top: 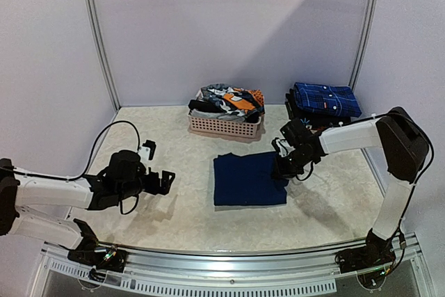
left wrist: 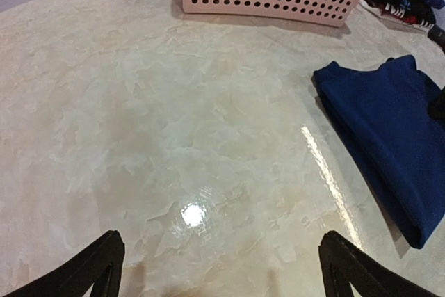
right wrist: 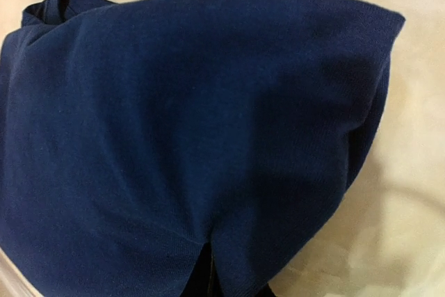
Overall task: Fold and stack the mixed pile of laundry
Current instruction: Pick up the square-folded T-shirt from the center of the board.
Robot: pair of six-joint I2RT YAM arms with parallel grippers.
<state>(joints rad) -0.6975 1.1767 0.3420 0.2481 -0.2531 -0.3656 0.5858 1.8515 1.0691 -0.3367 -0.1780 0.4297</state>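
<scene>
Navy shirt lies folded flat mid-tabletop, just in front of the pink basket. Right jaws sit at its far right corner, pinched on the cloth; fabric bunches over them in the wrist view. Shirt is near-square, slightly longer left-right, thick folded edge facing the left arm. Left jaws are wide, holding nothing, well left of the shirt. Loose laundry fills the basket. Folded stack sits far right.

Basket at the back with clothes piled in it, folded stack to its right, one folded shirt on the table in front.
</scene>
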